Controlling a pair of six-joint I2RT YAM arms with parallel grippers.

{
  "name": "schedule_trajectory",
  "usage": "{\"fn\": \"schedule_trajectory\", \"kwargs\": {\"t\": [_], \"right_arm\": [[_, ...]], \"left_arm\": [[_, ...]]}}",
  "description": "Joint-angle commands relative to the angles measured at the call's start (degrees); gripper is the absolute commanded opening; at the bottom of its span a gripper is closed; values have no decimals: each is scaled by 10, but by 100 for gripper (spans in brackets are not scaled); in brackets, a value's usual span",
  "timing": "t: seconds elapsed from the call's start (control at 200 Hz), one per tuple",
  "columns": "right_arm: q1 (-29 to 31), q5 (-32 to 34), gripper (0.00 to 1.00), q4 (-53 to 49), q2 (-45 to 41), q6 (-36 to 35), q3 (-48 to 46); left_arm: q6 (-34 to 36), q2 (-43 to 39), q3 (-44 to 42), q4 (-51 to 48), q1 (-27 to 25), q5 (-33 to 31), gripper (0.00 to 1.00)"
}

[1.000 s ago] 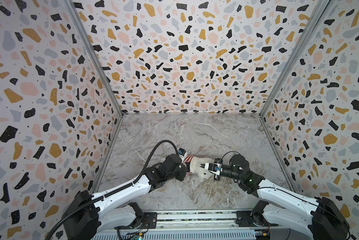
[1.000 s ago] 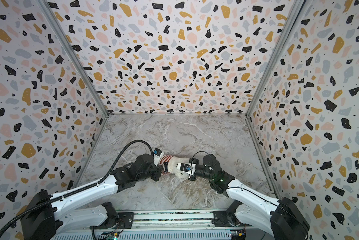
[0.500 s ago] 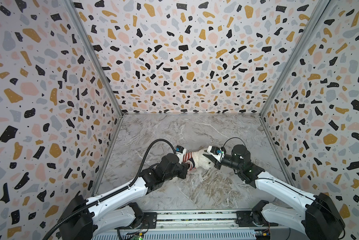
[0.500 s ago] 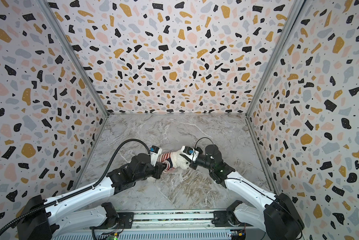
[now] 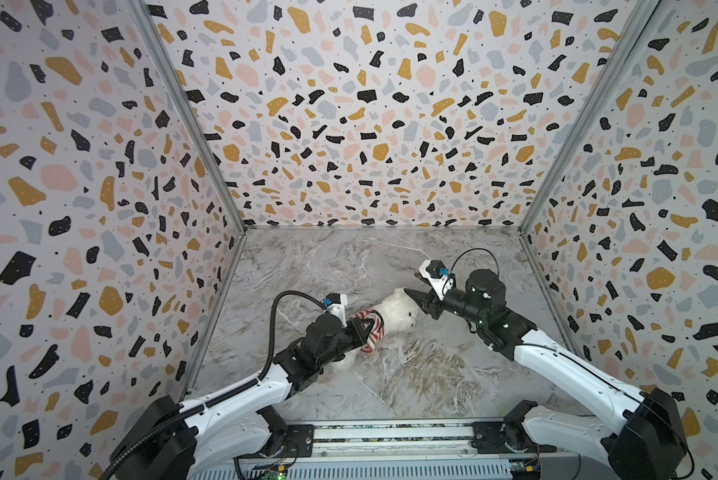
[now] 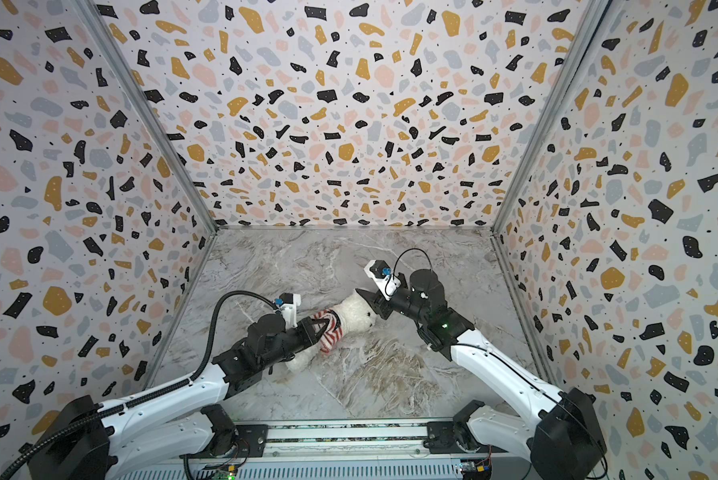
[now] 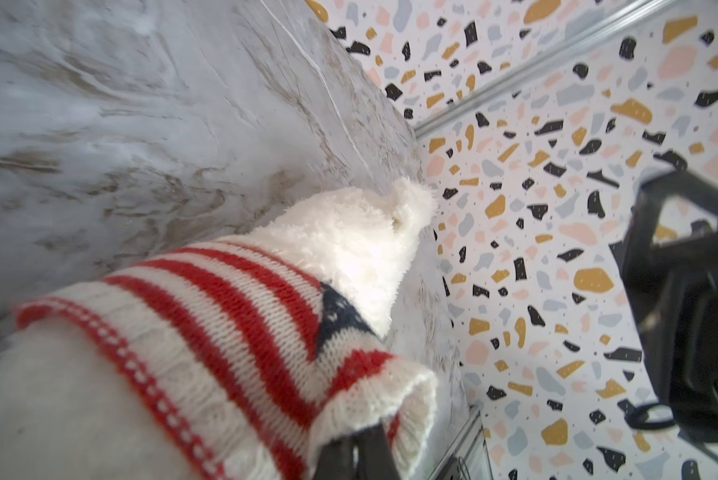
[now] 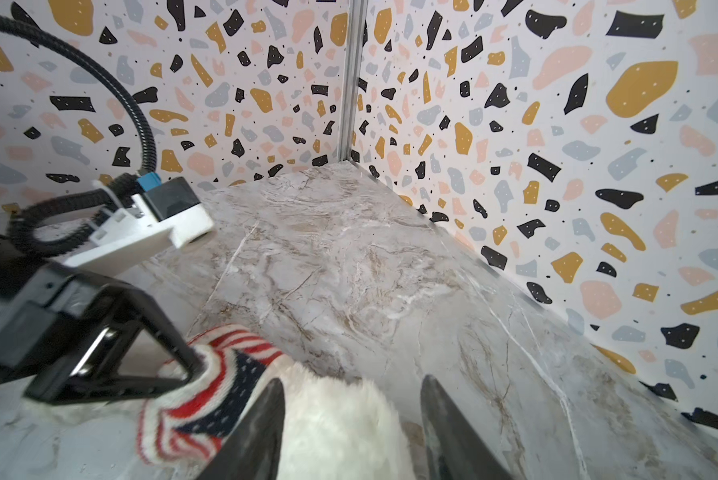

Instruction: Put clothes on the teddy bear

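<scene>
The sweater [image 7: 224, 316] on the teddy bear [image 5: 397, 309] was pinched by the left hand [image 5: 367, 330]; the right hand [image 5: 416, 302] was spread wide

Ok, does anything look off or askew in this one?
Yes: the striped sweater sits bunched high around the chest of the teddy bear, lower body bare, the bear held up over the marble floor. The left gripper pinches a knit edge; the right gripper stands open astride the head.

Cream teddy bear [image 6: 356, 316] in striped sweater [image 6: 331, 332] between left end effector [image 6: 322, 326] and right end effector [image 6: 370, 304]
</scene>
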Motion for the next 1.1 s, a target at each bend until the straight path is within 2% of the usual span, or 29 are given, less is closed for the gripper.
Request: {"fn": "schedule_trajectory", "kwargs": {"t": [0.0,0.18,0.365,0.666,0.926,1.096], "right_arm": [[31,18,54,-36,-66,61,-45],[127,36,61,1,-123,119,-136],[192,46,72,138,-107,191,-221],[218,1,78,340,67,223,-209],[222,-10,78,425,185,223,-178],[222,-14,73,466,241,235,-163]], "left_arm": [[-57,-6,1,87,13,-13,0],[-110,10,0,134,15,-16,0],[-139,28,26,152,16,-11,0],[-161,39,39,167,12,-38,0],[-182,52,30,194,11,-60,0],[-188,64,37,200,7,-61,0]]}}
